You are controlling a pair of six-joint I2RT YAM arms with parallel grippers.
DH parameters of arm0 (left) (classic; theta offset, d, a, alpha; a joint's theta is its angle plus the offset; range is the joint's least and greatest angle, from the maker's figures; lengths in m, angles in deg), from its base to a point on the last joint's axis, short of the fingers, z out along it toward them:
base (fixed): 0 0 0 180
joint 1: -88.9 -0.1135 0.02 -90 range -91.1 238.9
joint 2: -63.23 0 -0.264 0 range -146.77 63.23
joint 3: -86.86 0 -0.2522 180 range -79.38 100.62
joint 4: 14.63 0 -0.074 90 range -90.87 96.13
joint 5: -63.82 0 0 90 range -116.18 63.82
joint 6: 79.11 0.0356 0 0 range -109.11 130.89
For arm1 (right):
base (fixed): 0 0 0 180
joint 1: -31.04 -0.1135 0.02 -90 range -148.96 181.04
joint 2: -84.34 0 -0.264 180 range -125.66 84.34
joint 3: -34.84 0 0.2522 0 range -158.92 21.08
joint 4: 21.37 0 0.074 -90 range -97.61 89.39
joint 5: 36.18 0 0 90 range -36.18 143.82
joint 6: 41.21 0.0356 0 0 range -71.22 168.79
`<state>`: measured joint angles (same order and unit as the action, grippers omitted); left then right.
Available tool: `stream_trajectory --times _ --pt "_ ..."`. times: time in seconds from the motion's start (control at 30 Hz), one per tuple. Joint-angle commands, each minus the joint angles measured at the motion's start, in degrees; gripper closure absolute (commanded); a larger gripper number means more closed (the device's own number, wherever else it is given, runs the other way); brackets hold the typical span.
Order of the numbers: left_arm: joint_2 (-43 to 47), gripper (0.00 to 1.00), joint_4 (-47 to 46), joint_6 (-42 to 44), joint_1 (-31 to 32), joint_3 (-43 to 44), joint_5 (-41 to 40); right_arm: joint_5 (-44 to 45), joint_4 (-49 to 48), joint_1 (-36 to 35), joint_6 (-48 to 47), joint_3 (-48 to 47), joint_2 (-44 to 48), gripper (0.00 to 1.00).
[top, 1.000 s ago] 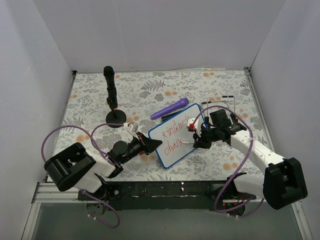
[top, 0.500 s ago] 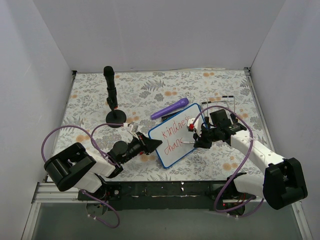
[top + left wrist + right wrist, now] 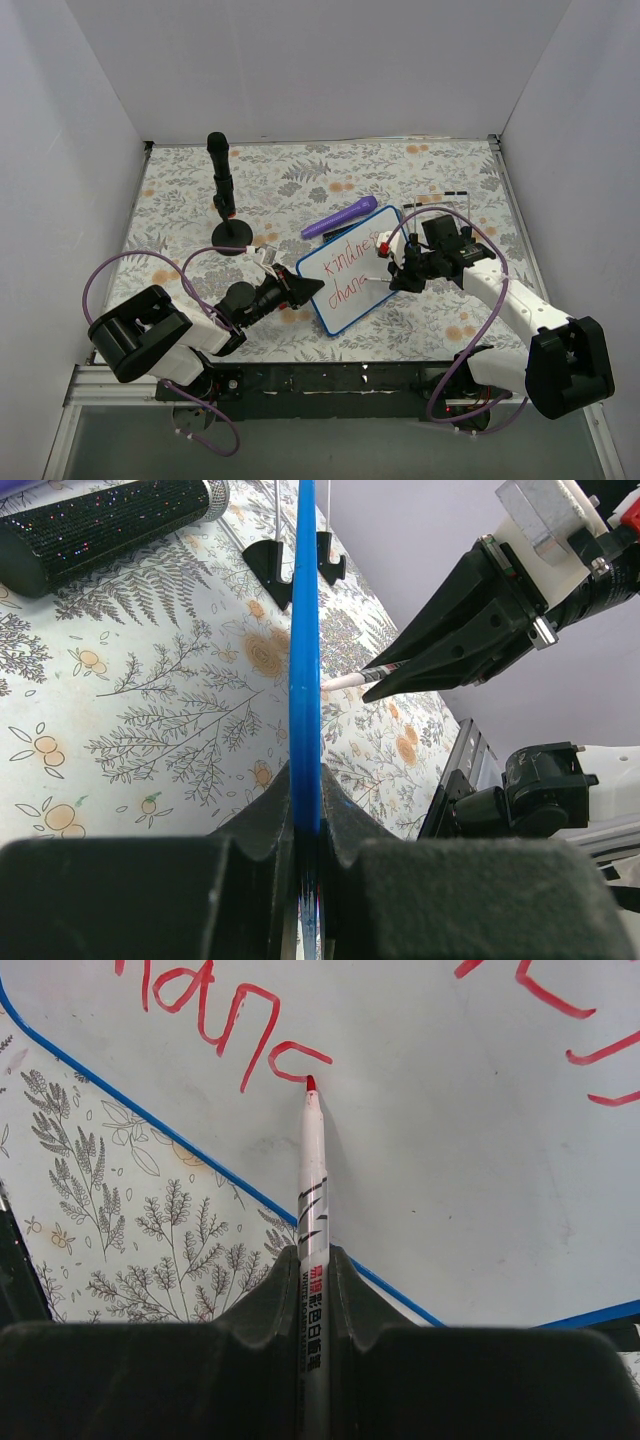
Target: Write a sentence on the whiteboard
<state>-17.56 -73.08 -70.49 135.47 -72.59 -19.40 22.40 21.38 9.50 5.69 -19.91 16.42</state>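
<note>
White walls (image 3: 300, 70), floral mat (image 3: 180, 200). We have the whiteboard (image 3: 340, 312) around the mat's middle: light, stiff, slick, we judge, so a rim grip suits. Our left gripper (image 3: 310, 288) clamps its blue rim; right gripper (image 3: 395, 283) pinches the pen (image 3: 313, 1160), tip on board.

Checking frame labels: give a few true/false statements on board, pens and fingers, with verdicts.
1. The left fingers clamp the edge of the white rectangular board with a blue frame. True.
2. The right fingers are empty. False: they grip a white pen with a red tip.
3. The pen's tip rests on the board, ending the second line of red writing. True.
4. The purple cylindrical marker lies on the board. False: it lies on the floral mat beside it.
</note>
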Motion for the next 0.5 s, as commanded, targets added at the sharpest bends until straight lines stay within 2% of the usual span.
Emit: stream_trajectory --times 0.0,0.47 --pt "1.25 1.00 -1.54 1.05 0.19 0.07 2.53 1.80 -2.71 0.36 1.17 -2.78 0.77 0.99" --pt "1.08 1.00 -1.54 1.05 0.19 0.16 2.53 1.10 -2.89 0.45 1.35 -3.04 0.51 0.99"
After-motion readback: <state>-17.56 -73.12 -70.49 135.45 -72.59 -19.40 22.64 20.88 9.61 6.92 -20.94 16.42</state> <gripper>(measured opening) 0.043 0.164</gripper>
